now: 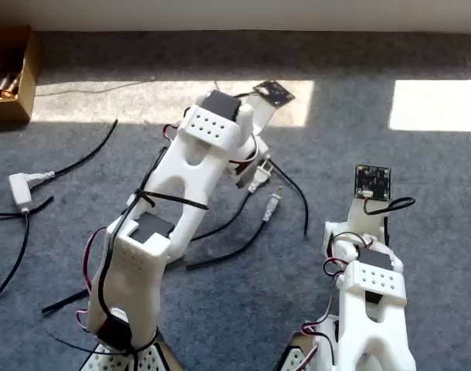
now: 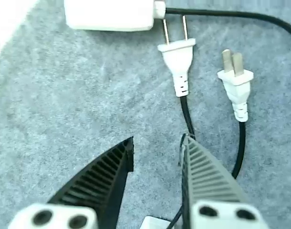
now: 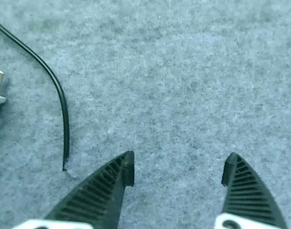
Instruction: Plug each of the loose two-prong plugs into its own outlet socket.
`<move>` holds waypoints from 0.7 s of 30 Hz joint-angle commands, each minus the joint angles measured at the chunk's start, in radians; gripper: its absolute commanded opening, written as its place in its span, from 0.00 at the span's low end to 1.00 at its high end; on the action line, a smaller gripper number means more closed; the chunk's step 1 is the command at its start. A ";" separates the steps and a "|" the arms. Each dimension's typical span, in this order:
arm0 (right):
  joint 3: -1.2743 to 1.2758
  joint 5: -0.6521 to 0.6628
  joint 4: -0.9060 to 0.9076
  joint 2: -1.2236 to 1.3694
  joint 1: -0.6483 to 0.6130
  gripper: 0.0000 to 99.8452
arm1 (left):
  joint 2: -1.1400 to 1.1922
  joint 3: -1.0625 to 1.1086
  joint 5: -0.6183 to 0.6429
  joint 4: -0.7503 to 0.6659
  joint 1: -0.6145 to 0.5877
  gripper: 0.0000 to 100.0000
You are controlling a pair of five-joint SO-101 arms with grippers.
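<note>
While the left arm's fingers stand parted, the nearer plug lies straight ahead, lengthwise in line with them, prongs just beside the white socket block; the right arm's fingers, also parted, sit farther off.

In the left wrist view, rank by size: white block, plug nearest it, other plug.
1. white block, largest.
2. plug nearest it and other plug: they look alike, so no ranking.
</note>
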 commanded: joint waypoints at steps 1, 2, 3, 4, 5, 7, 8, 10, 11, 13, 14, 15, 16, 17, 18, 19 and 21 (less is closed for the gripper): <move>-0.012 -0.009 -0.012 0.004 -0.048 0.30 | -0.007 -0.033 0.100 0.048 -0.067 0.18; -0.027 -0.014 0.010 0.004 -0.079 0.30 | -0.004 -0.033 0.157 0.057 -0.110 0.18; -0.051 -0.038 0.047 0.004 -0.116 0.30 | -0.002 -0.031 0.209 0.060 -0.163 0.18; -0.085 -0.081 0.088 0.004 -0.156 0.30 | -0.002 -0.030 0.252 0.063 -0.225 0.18; -0.120 -0.141 0.125 0.004 -0.191 0.30 | -0.002 -0.022 0.284 0.060 -0.282 0.18; -0.191 -0.315 0.180 0.004 -0.262 0.30 | -0.005 0.018 0.310 0.057 -0.387 0.18; -0.219 -0.408 0.194 0.004 -0.294 0.30 | -0.007 0.036 0.311 0.057 -0.433 0.18; -0.262 -0.551 0.206 0.004 -0.346 0.30 | -0.004 0.070 0.310 0.057 -0.513 0.18; -0.282 -0.586 0.217 0.004 -0.369 0.30 | -0.002 0.091 0.310 0.055 -0.542 0.18; -0.298 -0.646 0.217 0.005 -0.433 0.30 | -0.002 0.142 0.310 0.021 -0.587 0.18; -0.302 -0.672 0.216 0.005 -0.473 0.30 | -0.004 0.173 0.313 -0.009 -0.602 0.18; -0.303 -0.692 0.216 0.005 -0.512 0.30 | -0.004 0.202 0.316 -0.048 -0.616 0.18; -0.305 -0.704 0.216 0.005 -0.547 0.30 | -0.004 0.228 0.318 -0.083 -0.628 0.18; -0.305 -0.709 0.214 0.007 -0.575 0.30 | -0.007 0.248 0.318 -0.112 -0.641 0.18; -0.305 -0.710 0.199 0.007 -0.598 0.30 | -0.010 0.262 0.322 -0.132 -0.650 0.18; -0.302 -0.710 0.163 0.007 -0.618 0.30 | -0.012 0.266 0.344 -0.147 -0.661 0.18; -0.280 -0.710 0.088 0.015 -0.650 0.30 | -0.012 0.259 0.397 -0.175 -0.687 0.18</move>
